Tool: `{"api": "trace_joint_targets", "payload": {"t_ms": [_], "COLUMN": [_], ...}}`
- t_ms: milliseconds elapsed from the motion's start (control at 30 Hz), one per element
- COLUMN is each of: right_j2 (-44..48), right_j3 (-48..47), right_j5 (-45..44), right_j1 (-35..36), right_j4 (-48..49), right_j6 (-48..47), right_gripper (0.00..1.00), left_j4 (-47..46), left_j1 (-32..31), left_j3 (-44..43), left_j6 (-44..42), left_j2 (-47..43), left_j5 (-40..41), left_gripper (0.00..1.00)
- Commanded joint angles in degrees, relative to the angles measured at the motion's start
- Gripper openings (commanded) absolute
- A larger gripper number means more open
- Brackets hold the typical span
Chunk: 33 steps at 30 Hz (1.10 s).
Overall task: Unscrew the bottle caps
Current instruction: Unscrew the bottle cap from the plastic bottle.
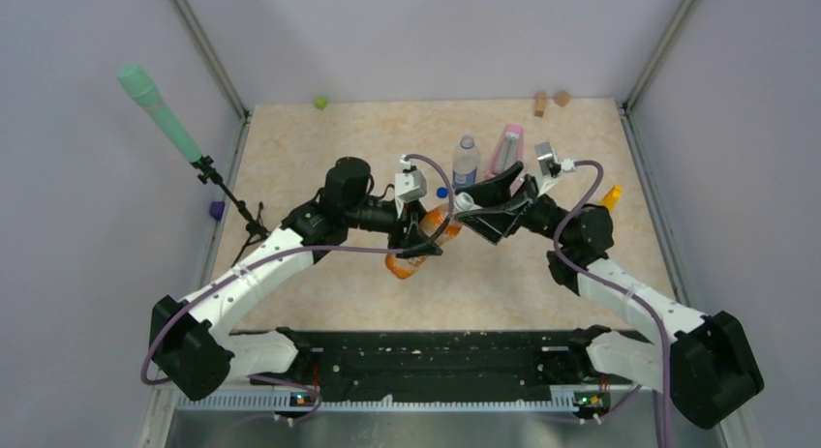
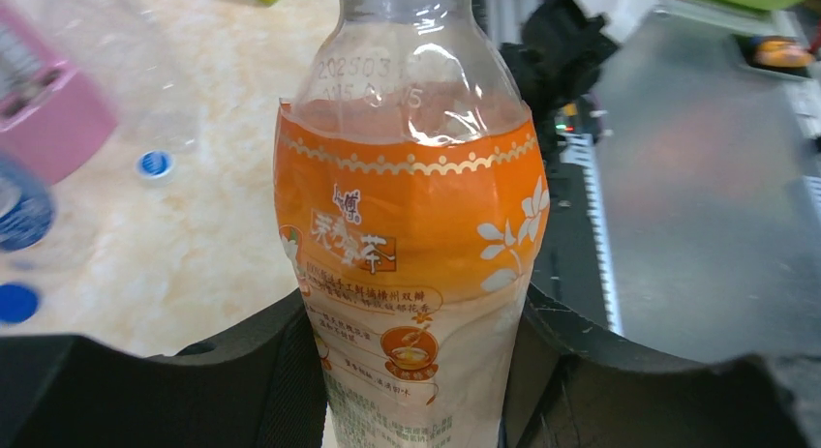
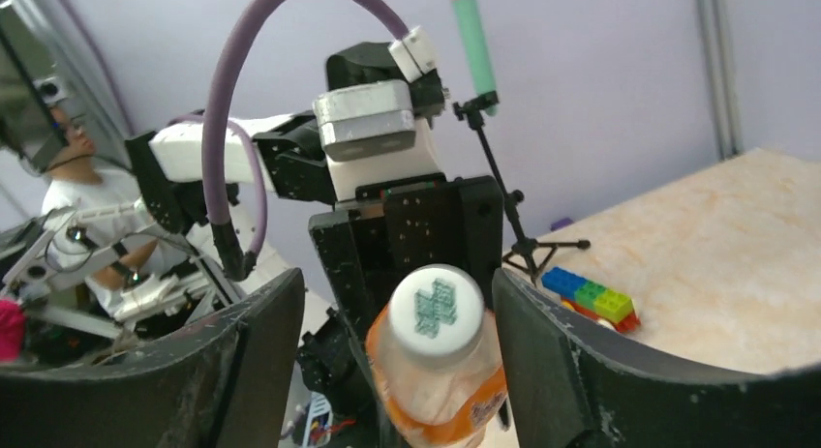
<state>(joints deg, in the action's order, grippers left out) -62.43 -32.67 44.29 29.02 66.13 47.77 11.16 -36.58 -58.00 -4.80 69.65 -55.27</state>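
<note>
While in left pincer (image 2: 416,311), orange bottle (image 2: 411,206), white cap (image 3: 436,308) on.

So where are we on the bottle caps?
Done: a small round dark blue plastic cap and a white-rimmed one lie loose on the table. In hand: left gripper clamps the orange-labelled plastic bottle; right gripper stands open around its white screw cap, still on. Left: that cap; can't tell if the blue-labelled clear bottle is capped.
</note>
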Motion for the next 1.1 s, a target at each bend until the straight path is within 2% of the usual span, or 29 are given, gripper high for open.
{"api": "trace_joint_targets", "payload": {"t_ms": [0,233,400,567,833,967,1067], "right_j2": [7.0,14.9,15.7,13.8,10.5,9.6,9.4], "right_j3": [3.3,3.8,3.1,0.0,-0.4,0.0,0.1], "right_j5": [-11.9,-23.0,-26.1,-28.7,-30.0,-30.1,-30.4], "right_j1": [-0.8,-0.8,-0.4,2.1,4.4,5.0,5.3], "right_j4": [-6.6,-20.9,-26.0,-32.3,-30.7,-29.2,-28.7], "right_j6": [2.0,1.2,3.0,1.4,2.7,3.1,3.0], "right_gripper": [0.71,0.72,0.72,0.7,0.53,0.5,0.37], "left_j4": [1.4,4.4,4.0,2.0,1.8,1.8,1.8], "left_j1": [-0.1,-4.2,-8.2,-10.7,-11.9,-12.0,-12.0], "left_j3": [-1.1,-1.4,-1.7,-1.4,-1.8,-1.8,-1.8], "left_j6": [-4.7,-7.9,-9.0,-8.9,-9.0,-9.0,-9.1], "left_j2": [-2.5,-3.8,-3.6,-3.3,-2.6,-2.5,-2.4], "left_j5": [14.5,26.0,35.4,38.9,40.5,41.1,41.2], "left_gripper": [0.0,0.0,0.0,0.0,0.0,0.0,0.0]}}
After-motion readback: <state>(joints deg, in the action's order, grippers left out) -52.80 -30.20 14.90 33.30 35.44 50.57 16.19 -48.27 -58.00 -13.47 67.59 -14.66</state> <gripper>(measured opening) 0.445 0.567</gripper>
